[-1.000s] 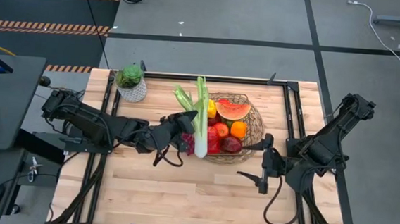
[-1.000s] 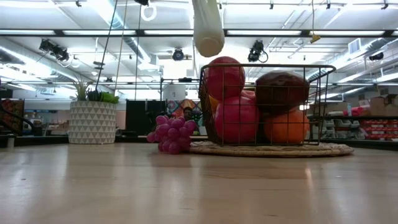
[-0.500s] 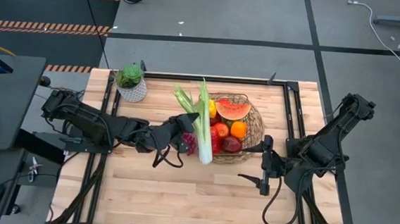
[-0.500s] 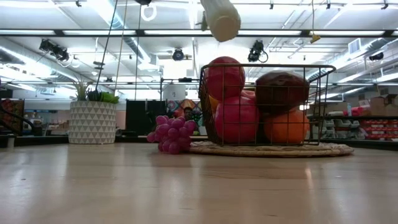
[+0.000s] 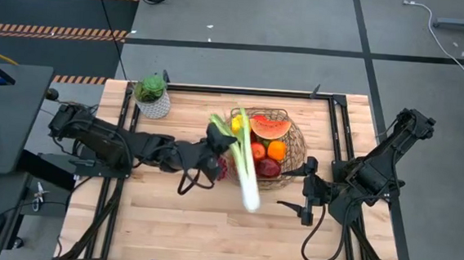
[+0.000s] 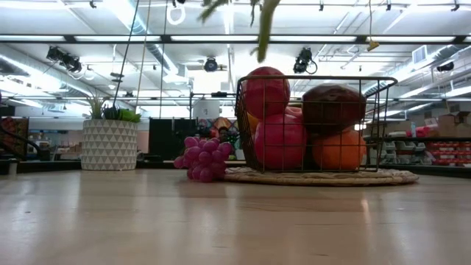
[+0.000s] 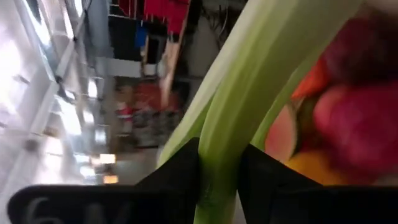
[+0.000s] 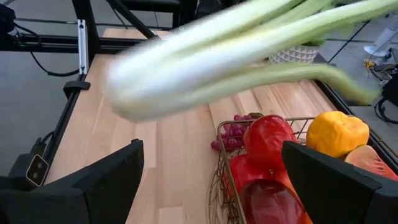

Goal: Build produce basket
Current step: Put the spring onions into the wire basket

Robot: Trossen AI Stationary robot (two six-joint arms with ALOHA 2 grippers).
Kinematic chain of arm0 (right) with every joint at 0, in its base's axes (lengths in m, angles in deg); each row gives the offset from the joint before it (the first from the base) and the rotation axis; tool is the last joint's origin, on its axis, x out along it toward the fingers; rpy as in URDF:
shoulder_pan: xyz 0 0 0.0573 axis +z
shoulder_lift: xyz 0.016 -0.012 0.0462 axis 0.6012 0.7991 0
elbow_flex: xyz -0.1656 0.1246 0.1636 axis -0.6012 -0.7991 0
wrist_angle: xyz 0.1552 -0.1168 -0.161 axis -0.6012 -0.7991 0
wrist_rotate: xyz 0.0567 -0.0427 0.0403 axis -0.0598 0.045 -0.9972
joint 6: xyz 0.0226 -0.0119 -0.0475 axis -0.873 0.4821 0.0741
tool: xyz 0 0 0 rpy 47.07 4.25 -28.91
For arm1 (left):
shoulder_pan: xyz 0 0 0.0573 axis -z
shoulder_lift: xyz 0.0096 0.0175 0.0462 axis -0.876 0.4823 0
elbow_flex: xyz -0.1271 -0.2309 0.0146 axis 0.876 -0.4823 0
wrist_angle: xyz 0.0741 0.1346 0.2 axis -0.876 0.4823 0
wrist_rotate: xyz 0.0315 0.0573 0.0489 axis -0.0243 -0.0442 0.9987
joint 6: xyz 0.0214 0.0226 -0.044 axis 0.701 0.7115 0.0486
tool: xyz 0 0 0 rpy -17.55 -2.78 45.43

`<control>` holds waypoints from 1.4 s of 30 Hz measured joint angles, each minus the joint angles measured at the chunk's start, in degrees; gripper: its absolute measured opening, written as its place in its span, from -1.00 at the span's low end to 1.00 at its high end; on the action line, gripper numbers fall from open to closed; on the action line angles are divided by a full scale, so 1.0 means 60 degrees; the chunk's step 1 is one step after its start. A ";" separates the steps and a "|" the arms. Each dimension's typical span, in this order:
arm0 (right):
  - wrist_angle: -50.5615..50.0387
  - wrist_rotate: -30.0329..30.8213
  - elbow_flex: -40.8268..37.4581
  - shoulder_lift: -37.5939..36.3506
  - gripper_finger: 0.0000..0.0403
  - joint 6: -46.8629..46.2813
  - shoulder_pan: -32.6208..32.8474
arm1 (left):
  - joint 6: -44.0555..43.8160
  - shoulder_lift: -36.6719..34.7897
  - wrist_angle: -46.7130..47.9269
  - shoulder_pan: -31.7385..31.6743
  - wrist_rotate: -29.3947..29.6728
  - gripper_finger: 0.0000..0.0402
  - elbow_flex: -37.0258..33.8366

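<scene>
My left gripper (image 5: 217, 142) is shut on a long green-and-white leek (image 5: 246, 168), held in the air at the left rim of the wire basket (image 5: 297, 155). The leek's white end (image 5: 250, 200) points toward the near edge; its leaf tips (image 6: 265, 22) dip into the top of the low view. The basket stands on a woven mat and holds red apples (image 8: 267, 140), an orange, a yellow pepper (image 8: 336, 132) and a watermelon slice (image 5: 271, 126). Purple grapes (image 6: 202, 158) lie on the table left of the basket. My right gripper (image 5: 305, 197) hovers open, near-right of the basket. My left gripper pinches the leek's pale green stalk (image 7: 219, 155) between its two fingers (image 7: 183, 177), toward the leafy end. The fingers come about level from the table's left and lie across the stalk. The leek is lifted clear of table and basket, slanting, with its white end toward the near edge.
A small white pot with a green plant (image 5: 152, 97) stands at the far left of the table. Bare wood (image 5: 176, 224) stretches along the near half. Metal frame rails (image 5: 338, 129) run beside the basket on the right.
My left gripper has rolled about its own line while staying in place. The leek has swung with it: the white end, which hung by the basket's left rim, has gone toward the near edge, and the green leaves have tipped down. The right arm kept still.
</scene>
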 joint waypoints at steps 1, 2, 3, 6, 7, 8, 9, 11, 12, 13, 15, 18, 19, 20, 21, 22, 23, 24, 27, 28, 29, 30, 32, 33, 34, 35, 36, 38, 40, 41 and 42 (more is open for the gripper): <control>0.0000 0.0003 0.0000 0.0000 0.91 0.0000 0.0000 | -0.0655 0.0000 -0.0001 -0.0131 -0.0336 -0.53 0.0000; 0.0000 0.0007 0.0000 0.0000 0.91 0.0000 0.0004 | -0.1286 0.0001 0.0003 -0.0277 -0.0509 -0.53 0.0000; -0.0004 0.0011 0.0000 0.0000 0.91 0.0000 0.0004 | -0.1832 0.0057 -0.0009 -0.0446 -0.0546 -0.53 0.0001; -0.0026 0.0011 -0.0003 0.0000 0.91 0.0000 0.0004 | -0.2764 0.0414 0.0078 -0.0959 -0.0162 -0.54 0.0002; -0.0046 0.0017 -0.0004 0.0000 0.91 0.0000 0.0004 | -0.2826 0.0601 0.0029 -0.1102 0.0011 -0.55 0.0000; -0.0067 0.0018 -0.0004 0.0000 0.91 0.0000 0.0004 | -0.2783 0.0756 0.0003 -0.1210 0.0145 -0.55 0.0000; -0.0111 0.0036 -0.0005 0.0000 0.91 0.0001 0.0004 | -0.2649 0.0917 0.0027 -0.1297 0.0280 -0.55 0.0000; -0.0149 0.0118 -0.0004 0.0000 0.91 -0.0005 0.0004 | -0.2358 0.1280 0.0016 -0.1393 0.0550 -0.55 0.0046; -0.0237 0.0155 -0.0005 0.0000 0.91 -0.0018 0.0004 | -0.2249 0.1493 0.0005 -0.1410 0.0777 -0.55 0.0113; -0.0323 0.0216 -0.0007 0.0000 0.91 -0.0021 0.0004 | -0.2051 0.1695 0.0016 -0.1429 0.0976 -0.54 0.0181; -0.0459 0.0373 -0.0007 0.0000 0.91 -0.0065 0.0004 | -0.1553 0.2124 0.0059 -0.1422 0.1334 -0.53 0.0405; -0.0585 0.0535 -0.0007 0.0000 0.91 -0.0113 0.0004 | -0.0825 0.2570 0.0012 -0.1429 0.1479 -0.53 0.0646; -0.0612 0.0564 -0.0007 0.0000 0.91 -0.0133 0.0004 | -0.0674 0.2721 -0.0050 -0.1447 0.1469 -0.53 0.0707; -0.0652 0.0573 -0.0007 0.0000 0.91 -0.0135 0.0004 | -0.0614 0.2836 -0.0041 -0.1483 0.1520 -0.53 0.0734; -0.0649 0.0586 -0.0007 0.0000 0.91 -0.0140 0.0004 | -0.0602 0.2929 0.0000 -0.1516 0.1567 -0.54 0.0763; -0.0689 0.0591 -0.0007 0.0000 0.91 -0.0158 0.0004 | -0.0643 0.3044 0.0002 -0.1556 0.1614 -0.54 0.0819; -0.0747 0.0620 -0.0007 0.0000 0.91 -0.0168 0.0004 | -0.0783 0.3122 -0.0082 -0.1603 0.1628 -0.54 0.0880; -0.0747 0.0625 -0.0007 0.0000 0.91 -0.0168 0.0004 | -0.0956 0.3136 -0.0036 -0.1646 0.1623 -0.54 0.0896; -0.0754 0.0641 -0.0007 0.0000 0.91 -0.0135 0.0004 | -0.1441 0.3123 -0.0015 -0.1722 0.1661 -0.53 0.0918; -0.0750 0.0645 -0.0007 0.0000 0.91 -0.0134 0.0004 | -0.1623 0.3118 0.0008 -0.1738 0.1665 -0.53 0.0918; -0.0747 0.0651 -0.0007 0.0000 0.91 -0.0131 0.0004 | -0.1808 0.3118 0.0015 -0.1753 0.1661 -0.54 0.0918; -0.0750 0.0650 -0.0007 0.0000 0.91 -0.0129 0.0004 | -0.1931 0.3118 0.0043 -0.1744 0.1661 -0.54 0.0918; -0.0738 0.0652 -0.0007 0.0000 0.91 -0.0127 0.0004 | -0.2142 0.3118 0.0191 -0.1670 0.1655 -0.55 0.0918; -0.0729 0.0652 -0.0007 0.0000 0.91 -0.0127 0.0004 | -0.2141 0.3118 0.0342 -0.1617 0.1565 -0.55 0.0918; -0.0729 0.0652 -0.0007 0.0000 0.91 -0.0120 0.0004 | -0.2129 0.3118 0.0513 -0.1568 0.1347 -0.55 0.0918; -0.0729 0.0652 -0.0007 0.0000 0.91 -0.0111 0.0004 | -0.2076 0.3118 0.0650 -0.1517 0.1142 -0.55 0.0914; -0.0726 0.0652 -0.0007 0.0000 0.91 -0.0108 0.0004 | -0.2007 0.3118 0.0723 -0.1473 0.0973 -0.54 0.0914; -0.0721 0.0652 -0.0007 0.0000 0.91 -0.0106 0.0004 | -0.1838 0.3118 0.0769 -0.1413 0.0641 -0.52 0.0914; -0.0718 0.0652 -0.0007 0.0000 0.91 -0.0117 0.0004 | -0.1768 0.3118 0.0956 -0.1368 0.0382 -0.49 0.0914; -0.0718 0.0649 -0.0007 0.0000 0.91 -0.0142 0.0004 | -0.1766 0.3118 0.1091 -0.1364 0.0218 -0.47 0.0914; -0.0718 0.0650 -0.0007 0.0000 0.91 -0.0149 0.0004 | -0.1763 0.3118 0.1232 -0.1368 0.0053 -0.45 0.0914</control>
